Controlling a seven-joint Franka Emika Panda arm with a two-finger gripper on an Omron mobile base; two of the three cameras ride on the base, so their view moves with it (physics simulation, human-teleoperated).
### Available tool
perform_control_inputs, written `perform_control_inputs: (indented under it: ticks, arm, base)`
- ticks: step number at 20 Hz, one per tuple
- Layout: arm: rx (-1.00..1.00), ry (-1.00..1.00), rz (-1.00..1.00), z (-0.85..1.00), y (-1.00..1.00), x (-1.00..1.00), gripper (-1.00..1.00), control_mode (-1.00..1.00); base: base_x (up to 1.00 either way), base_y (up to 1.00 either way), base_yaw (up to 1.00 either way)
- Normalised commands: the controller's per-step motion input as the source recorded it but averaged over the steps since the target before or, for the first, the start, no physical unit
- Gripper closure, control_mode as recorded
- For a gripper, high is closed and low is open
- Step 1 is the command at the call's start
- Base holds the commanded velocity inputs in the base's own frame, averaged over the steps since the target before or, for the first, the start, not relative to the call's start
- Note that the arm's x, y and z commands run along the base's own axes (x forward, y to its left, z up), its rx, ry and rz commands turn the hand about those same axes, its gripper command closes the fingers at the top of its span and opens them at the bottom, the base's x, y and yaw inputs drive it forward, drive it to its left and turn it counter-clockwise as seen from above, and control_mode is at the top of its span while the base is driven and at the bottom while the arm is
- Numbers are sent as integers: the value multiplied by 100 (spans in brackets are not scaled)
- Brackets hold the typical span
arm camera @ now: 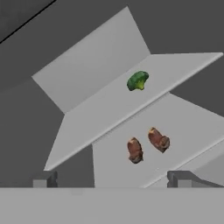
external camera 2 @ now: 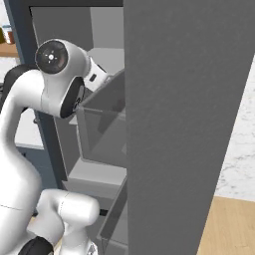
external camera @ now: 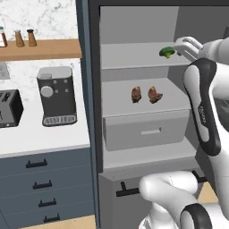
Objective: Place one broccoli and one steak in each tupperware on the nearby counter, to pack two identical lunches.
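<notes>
1. Two steaks (external camera: 146, 95) and one broccoli (external camera: 167, 52) are seen inside an open fridge; nothing is seen packed yet, so the task is judged barely begun, and no tupperware can be placed in these pictures.
2. The broccoli is set on the upper shelf (external camera: 134, 56), the steaks side by side on the shelf below, just apart from each other.
3. The gripper (arm camera: 113, 180) is held in front of the shelves with its fingers spread wide and nothing between them; no food is touched.
4. The broccoli is shown as a small, knobbly green floret; the steaks as lumpy, reddish-brown pieces.
5. The shelves are rendered as flat, smooth grey slabs, with a boxy grey drawer (external camera: 146, 129) beneath.
6. The counter (external camera: 40, 132) is shown left of the fridge, smooth and white, with a coffee machine (external camera: 56, 95) and a toaster (external camera: 9, 108) on it.
</notes>
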Motion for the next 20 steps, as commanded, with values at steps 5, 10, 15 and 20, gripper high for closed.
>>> perform_control_inputs:
  ticks: [5,10,15,20]
  arm:
    - [5,6,0,2,-39,30,-100,-100]
    - [0,9,0,0,-33,49,-100,-100]
    - [-2,5,0,0,-21,67,-100,-100]
    - [-7,1,0,-16,-2,83,-100,-100]
  base:
    - [0,0,0]
    - [0,0,0]
    - [0,0,0]
    - [0,0,0]
